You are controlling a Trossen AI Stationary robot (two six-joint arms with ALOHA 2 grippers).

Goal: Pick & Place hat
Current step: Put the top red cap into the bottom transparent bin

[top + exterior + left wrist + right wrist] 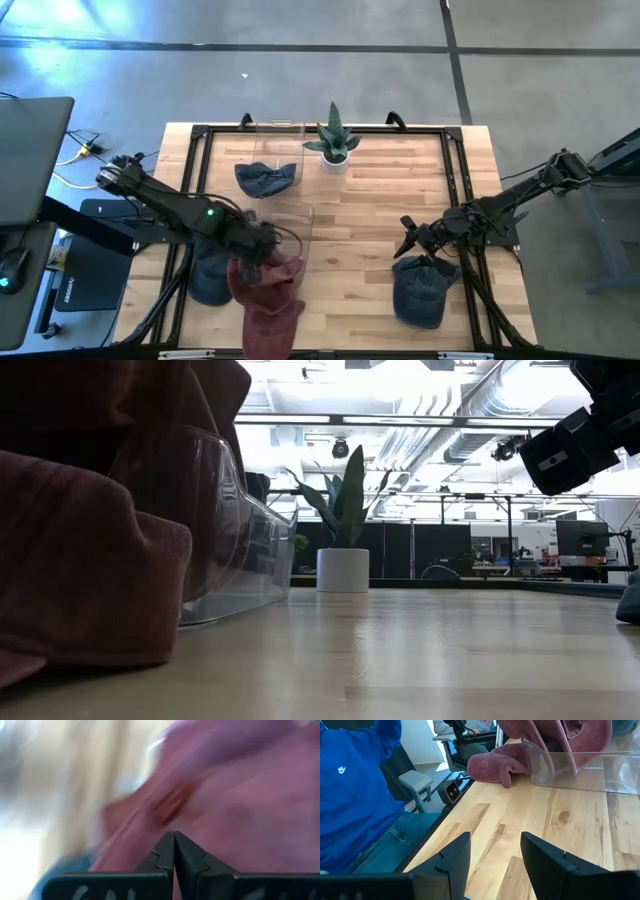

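Observation:
A maroon hat [268, 280] lies below my left gripper [268, 243] at the near-left of the table, over an open clear plastic bin [298, 214]. In the right wrist view its cloth [560, 735] hangs into the bin [580, 770]. More maroon cloth [492, 765] lies on the table beside it; whether that is a second hat, I cannot tell. My right gripper [408, 240] hovers open over bare wood, close to a blue hat [420, 290] lying at the near-right. Another blue hat [210, 275] lies under the left arm. My left gripper [173, 836] is shut at the fingertips, above the maroon hat. Whether any of the hat's cloth is pinched there, and if so which part and how many layers, cannot be told. In the right wrist view the cloth hangs slack down into the clear bin.
A second clear bin [278, 150] at the far side holds a blue hat [265, 178]. A potted plant [335, 140] stands next to it. Black rails [455, 170] frame the table. A person in blue [355, 795] sits beyond the table's near edge. Bare wood [370, 230] lies mid-table.

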